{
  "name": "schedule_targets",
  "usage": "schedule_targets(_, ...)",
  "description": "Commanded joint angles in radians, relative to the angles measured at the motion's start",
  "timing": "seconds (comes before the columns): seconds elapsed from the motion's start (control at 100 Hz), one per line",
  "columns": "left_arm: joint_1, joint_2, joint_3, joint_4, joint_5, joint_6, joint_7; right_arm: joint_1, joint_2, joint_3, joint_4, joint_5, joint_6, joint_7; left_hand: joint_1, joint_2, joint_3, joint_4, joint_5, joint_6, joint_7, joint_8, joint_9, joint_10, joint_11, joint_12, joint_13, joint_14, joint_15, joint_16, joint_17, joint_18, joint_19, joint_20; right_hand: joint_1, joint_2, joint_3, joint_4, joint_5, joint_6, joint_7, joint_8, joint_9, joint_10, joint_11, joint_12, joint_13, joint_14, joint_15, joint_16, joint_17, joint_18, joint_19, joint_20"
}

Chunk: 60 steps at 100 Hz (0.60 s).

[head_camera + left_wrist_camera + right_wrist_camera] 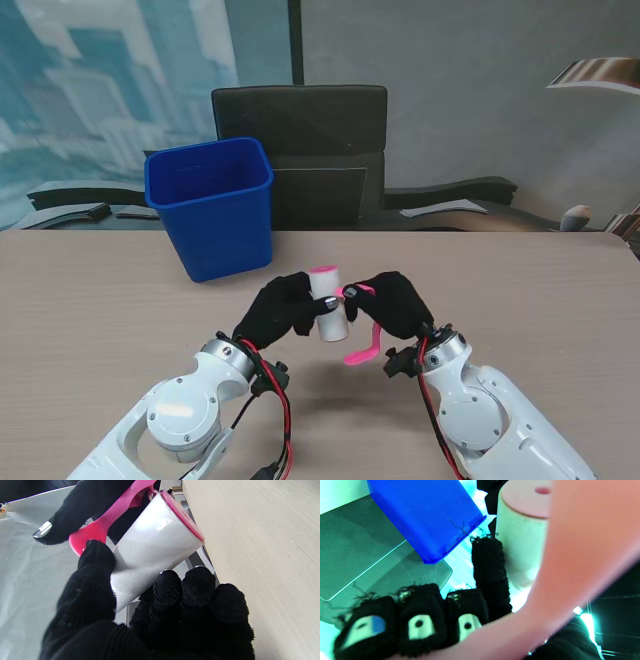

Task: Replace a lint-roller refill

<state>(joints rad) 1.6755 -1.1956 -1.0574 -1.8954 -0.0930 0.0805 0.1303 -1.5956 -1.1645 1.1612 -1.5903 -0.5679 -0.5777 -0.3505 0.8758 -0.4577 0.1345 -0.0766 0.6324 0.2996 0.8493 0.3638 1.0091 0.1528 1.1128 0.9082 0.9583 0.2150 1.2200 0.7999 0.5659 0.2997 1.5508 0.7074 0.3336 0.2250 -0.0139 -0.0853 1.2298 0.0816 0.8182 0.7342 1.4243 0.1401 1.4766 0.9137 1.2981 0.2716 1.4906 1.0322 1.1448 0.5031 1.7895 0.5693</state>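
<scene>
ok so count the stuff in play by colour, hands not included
blue: 1, the bin
pink: 1, the roller handle
white: 1, the refill roll with pink end cap
black: 1, the chair
total: 4

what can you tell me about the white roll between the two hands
The white roll is a glossy cylinder with a pink end cap, not seated on the pink handle. It is held off the table, tilted, nearer to me than the blue bin. The left hand wraps its body with thumb and fingers; the right hand holds the handle.
</scene>
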Motion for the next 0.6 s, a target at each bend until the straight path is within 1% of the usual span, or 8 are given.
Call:
schedule_targets(0.0, 0.000, -0.008, 0.006, -0.003, -0.013, 0.007, -0.021, -0.003, -0.009, -0.004, -0.006, -0.001, 0.000, 0.006, 0.158, 0.162, 0.104, 0.062, 0.047, -0.163, 0.219, 0.034, -0.020, -0.107, 0.021, -0.029, -0.018, -0.014, 0.027, -0.009, -0.008, -0.051, 0.027, -0.008, 0.071, 0.038, 0.019, 0.053, 0.023, 0.038, -0.002, -0.006, 0.027, -0.002, 0.027, -0.007, 0.023, -0.485, 0.311, 0.107, 0.042, -0.389, 0.204, 0.084)
schedule_targets(0.32, 0.003, -0.007, 0.020, -0.004, -0.049, 0.012, -0.042, -0.006, -0.009, 0.003, -0.007, -0.019, 0.006, -0.010, 0.158, 0.163, 0.102, 0.063, 0.046, -0.163, 0.222, 0.032, -0.018, -0.109, 0.023, -0.030, -0.014, -0.014, 0.029, -0.009, -0.001, -0.054, 0.031, -0.007, 0.129, 0.022, 0.016, 0.055, 0.024, 0.037, 0.004, -0.004, 0.027, -0.005, 0.031, -0.006, 0.023, -0.492, 0.311, 0.107, 0.042, -0.392, 0.202, 0.081)
schedule_targets(0.35, 0.002, -0.007, 0.022, -0.004, -0.053, 0.014, -0.044, -0.005, -0.010, 0.003, -0.005, -0.032, 0.006, -0.027, 0.158, 0.163, 0.102, 0.063, 0.046, -0.164, 0.222, 0.032, -0.018, -0.109, 0.023, -0.030, -0.012, -0.014, 0.030, -0.009, 0.000, -0.055, 0.033, -0.007, 0.137, 0.014, 0.012, 0.055, 0.023, 0.037, 0.004, -0.004, 0.027, -0.013, 0.030, -0.007, 0.023, -0.498, 0.309, 0.106, 0.042, -0.399, 0.196, 0.078)
schedule_targets(0.4, 0.001, -0.007, 0.025, -0.002, -0.058, 0.018, -0.047, -0.001, -0.016, 0.002, 0.005, -0.061, 0.000, -0.074, 0.159, 0.162, 0.103, 0.063, 0.047, -0.163, 0.222, 0.032, -0.019, -0.108, 0.023, -0.031, -0.012, -0.014, 0.030, -0.009, 0.001, -0.055, 0.033, -0.007, 0.152, -0.012, 0.008, 0.058, 0.023, 0.026, 0.007, -0.003, 0.027, -0.027, 0.034, -0.006, 0.024, -0.513, 0.306, 0.106, 0.043, -0.418, 0.194, 0.076)
schedule_targets(0.46, -0.001, -0.006, 0.028, -0.001, -0.062, 0.021, -0.050, 0.000, -0.021, 0.002, 0.010, -0.081, -0.003, -0.112, 0.158, 0.162, 0.103, 0.063, 0.047, -0.163, 0.222, 0.031, -0.018, -0.109, 0.023, -0.031, -0.011, -0.013, 0.031, -0.010, 0.002, -0.056, 0.035, -0.006, 0.160, -0.026, 0.010, 0.060, 0.024, 0.024, 0.009, -0.002, 0.027, -0.033, 0.035, -0.005, 0.024, -0.520, 0.304, 0.106, 0.043, -0.424, 0.194, 0.075)
schedule_targets(0.59, -0.001, -0.007, 0.030, -0.001, -0.064, 0.026, -0.052, -0.004, -0.023, 0.007, 0.008, -0.095, -0.007, -0.132, 0.159, 0.162, 0.103, 0.063, 0.047, -0.163, 0.223, 0.031, -0.018, -0.108, 0.023, -0.032, -0.013, -0.013, 0.030, -0.011, 0.001, -0.056, 0.035, -0.007, 0.165, -0.038, 0.012, 0.063, 0.024, 0.024, 0.011, -0.001, 0.027, -0.038, 0.036, -0.005, 0.025, -0.525, 0.303, 0.106, 0.043, -0.429, 0.194, 0.075)
